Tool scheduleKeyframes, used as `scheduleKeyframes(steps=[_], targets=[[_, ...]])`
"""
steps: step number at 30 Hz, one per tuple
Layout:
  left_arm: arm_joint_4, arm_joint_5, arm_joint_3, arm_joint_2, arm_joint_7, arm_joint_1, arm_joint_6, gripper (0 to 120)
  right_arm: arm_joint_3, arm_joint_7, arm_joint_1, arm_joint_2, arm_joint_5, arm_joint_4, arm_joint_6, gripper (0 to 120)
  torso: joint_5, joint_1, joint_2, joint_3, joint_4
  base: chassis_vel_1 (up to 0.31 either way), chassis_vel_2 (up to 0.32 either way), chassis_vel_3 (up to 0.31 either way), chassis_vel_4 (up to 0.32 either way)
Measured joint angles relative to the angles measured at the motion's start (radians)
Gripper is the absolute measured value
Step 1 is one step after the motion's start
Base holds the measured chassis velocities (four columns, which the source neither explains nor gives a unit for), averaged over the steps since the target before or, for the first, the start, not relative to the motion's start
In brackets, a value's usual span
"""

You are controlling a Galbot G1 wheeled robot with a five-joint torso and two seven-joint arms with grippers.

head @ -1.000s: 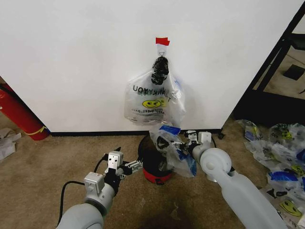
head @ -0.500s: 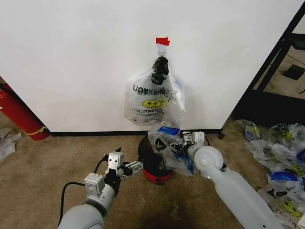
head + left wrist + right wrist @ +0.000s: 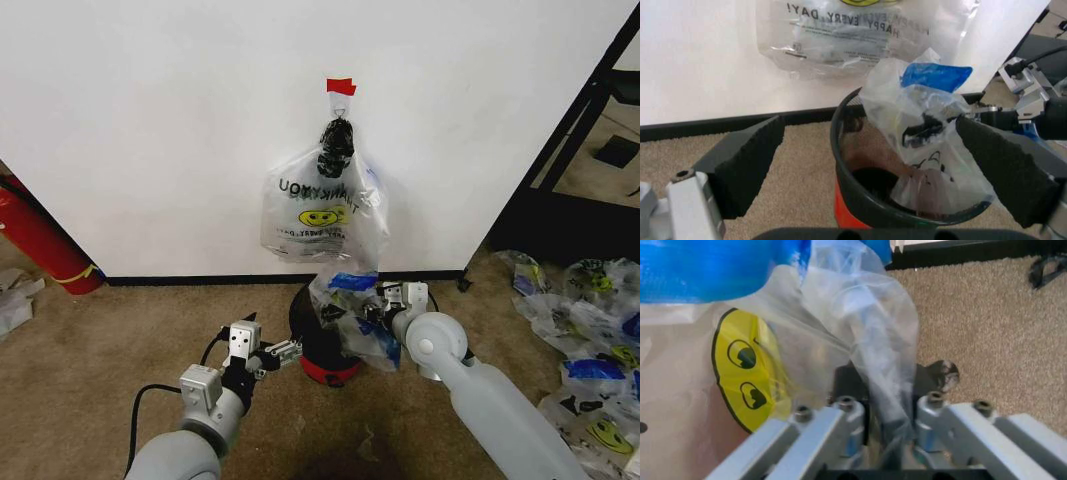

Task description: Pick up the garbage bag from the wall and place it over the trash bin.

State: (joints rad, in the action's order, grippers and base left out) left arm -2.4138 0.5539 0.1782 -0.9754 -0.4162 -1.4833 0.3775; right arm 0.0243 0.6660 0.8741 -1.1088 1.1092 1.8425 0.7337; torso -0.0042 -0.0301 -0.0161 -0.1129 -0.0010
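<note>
A gathered fold of the garbage bag [image 3: 860, 355] is pinched between the jaws of the right gripper [image 3: 881, 412], the film being bunched into a narrow rope where it passes between the dark pads. From that pinch the bag hangs down over the right side of the trash bin [image 3: 312, 340], part of it draped inside the rim [image 3: 840, 150] and part trailing outside; the mouth is not yet spread around the rim.

The film is thin, clear and limp, printed with a yellow smiley face [image 3: 747, 370] and blue patches [image 3: 935, 76]. It is judged to be nearly weightless and slippery, to hold no shape of its own, and to tear if dragged hard against the rim. A hold near the open edge or a handle loop would be best, so that the mouth can be pulled wide.

The left gripper [image 3: 873, 155] is held just beside the bin's left side with its jaws spread wide, the foam-like black pads [image 3: 747, 155] empty.

The bin is round, with dark see-through walls, a black rim and a red base [image 3: 330, 372], and stands on tan carpet against the black baseboard [image 3: 200, 279] of the wall [image 3: 150, 120]. Above it a thick bundle of like bags [image 3: 320, 210], tied with a black knot [image 3: 336, 145], hangs from a small hook under a red tape strip [image 3: 340, 86].
</note>
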Motion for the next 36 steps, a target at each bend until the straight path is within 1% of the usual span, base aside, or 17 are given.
scheduleKeyframes(steps=[2, 7, 11, 14, 15, 18, 20, 21, 25, 27, 28, 29, 31, 32, 34, 35, 36], targets=[[-0.003, 0.000, 0.001, 0.001, 0.000, -0.001, 0.001, 100, 0.004, 0.009, 0.006, -0.004, 0.004, 0.004, 0.000, 1, 0.0000, 0.000, 0.000, 0.000, 0.0000, 0.000, 0.000, 0.000, 0.000], [-0.010, -0.005, 0.004, 0.005, -0.001, -0.017, 0.001, 100, 0.023, 0.009, 0.027, -0.013, 0.004, 0.020, -0.001, 1, 0.0001, 0.000, 0.000, 0.000, 0.0002, 0.000, 0.000, 0.000, 0.000], [-0.022, -0.006, 0.008, 0.018, -0.001, -0.021, 0.002, 100, 0.060, -0.020, 0.073, -0.016, -0.009, 0.075, -0.012, 1, 0.0001, 0.000, 0.000, 0.000, 0.0002, 0.000, 0.000, 0.000, 0.000], [-0.039, 0.013, 0.011, 0.055, 0.000, 0.000, 0.010, 100, 0.092, -0.093, 0.132, -0.016, -0.110, 0.130, -0.068, 1, 0.0000, 0.000, 0.000, 0.000, 0.0000, 0.000, 0.000, 0.000, 0.000], [-0.039, 0.013, 0.011, 0.055, 0.000, 0.000, 0.010, 100, 0.092, -0.093, 0.132, -0.016, -0.110, 0.130, -0.068, 1, 0.0000, 0.000, 0.000, 0.000, 0.0000, 0.000, 0.000, 0.000, 0.000], [-0.059, 0.045, 0.010, 0.106, 0.002, 0.031, 0.021, 100, 0.123, -0.151, 0.183, -0.022, -0.205, 0.177, -0.125, 1, 0.0000, 0.000, 0.000, 0.000, 0.0000, 0.000, 0.000, 0.000, 0.000], [-0.074, 0.064, 0.003, 0.160, 0.015, 0.062, 0.026, 100, 0.146, -0.183, 0.229, -0.032, -0.260, 0.216, -0.161, 1, 0.0000, 0.000, 0.000, 0.000, -0.0003, 0.000, 0.000, 0.000, 0.000], [-0.074, 0.064, 0.003, 0.160, 0.015, 0.062, 0.026, 100, 0.146, -0.183, 0.229, -0.032, -0.260, 0.216, -0.161, 1, 0.0000, 0.000, 0.000, 0.000, -0.0003, 0.000, 0.000, 0.000, 0.000], [-0.088, 0.083, -0.037, 0.282, 0.062, 0.142, 0.027, 100, 0.166, -0.235, 0.324, -0.062, -0.387, 0.262, -0.200, 1, -0.0001, 0.000, 0.000, 0.000, 0.0002, 0.000, 0.000, 0.000, 0.000], [-0.088, 0.062, -0.088, 0.350, 0.109, 0.229, 0.031, 100, 0.165, -0.254, 0.368, -0.085, -0.452, 0.266, -0.215, 1, 0.0000, 0.000, 0.000, 0.000, -0.0003, 0.000, 0.000, 0.000, 0.000], [-0.088, 0.062, -0.088, 0.350, 0.109, 0.229, 0.031, 100, 0.165, -0.254, 0.368, -0.085, -0.452, 0.266, -0.215, 1, 0.0000, 0.000, 0.000, 0.000, -0.0003, 0.000, 0.000, 0.000, 0.000], [-0.086, 0.047, -0.117, 0.374, 0.124, 0.272, 0.034, 100, 0.164, -0.259, 0.382, -0.093, -0.474, 0.267, -0.219, 1, 0.0000, 0.000, 0.000, 0.000, 0.0001, 0.000, 0.000, 0.000, 0.000], [-0.066, 0.033, -0.219, 0.428, 0.149, 0.429, 0.055, 100, 0.159, -0.268, 0.406, -0.111, -0.517, 0.269, -0.225, 1, 0.0000, 0.000, 0.000, 0.000, 0.0000, 0.000, 0.000, 0.000, 0.000], [-0.059, 0.037, -0.257, 0.440, 0.153, 0.488, 0.064, 100, 0.157, -0.270, 0.411, -0.116, -0.527, 0.271, -0.226, 1, 0.0000, 0.000, 0.000, 0.000, -0.0004, 0.000, 0.000, 0.000, 0.000], [-0.038, 0.056, -0.363, 0.452, 0.155, 0.620, 0.083, 100, 0.156, -0.270, 0.421, -0.122, -0.540, 0.278, -0.226, 1, 0.0005, 0.000, 0.000, 0.000, 0.0001, 0.000, 0.000, 0.000, 0.000], [-0.020, 0.065, -0.437, 0.449, 0.155, 0.695, 0.092, 100, 0.158, -0.271, 0.428, -0.124, -0.545, 0.282, -0.226, 1, 0.0003, 0.000, 0.000, 0.000, 0.0001, 0.000, 0.000, 0.000, 0.000], [-0.020, 0.065, -0.437, 0.449, 0.155, 0.695, 0.092, 100, 0.158, -0.271, 0.428, -0.124, -0.545, 0.282, -0.226, 1, 0.0003, 0.000, 0.000, 0.000, 0.0001, 0.000, 0.000, 0.000, 0.000]])
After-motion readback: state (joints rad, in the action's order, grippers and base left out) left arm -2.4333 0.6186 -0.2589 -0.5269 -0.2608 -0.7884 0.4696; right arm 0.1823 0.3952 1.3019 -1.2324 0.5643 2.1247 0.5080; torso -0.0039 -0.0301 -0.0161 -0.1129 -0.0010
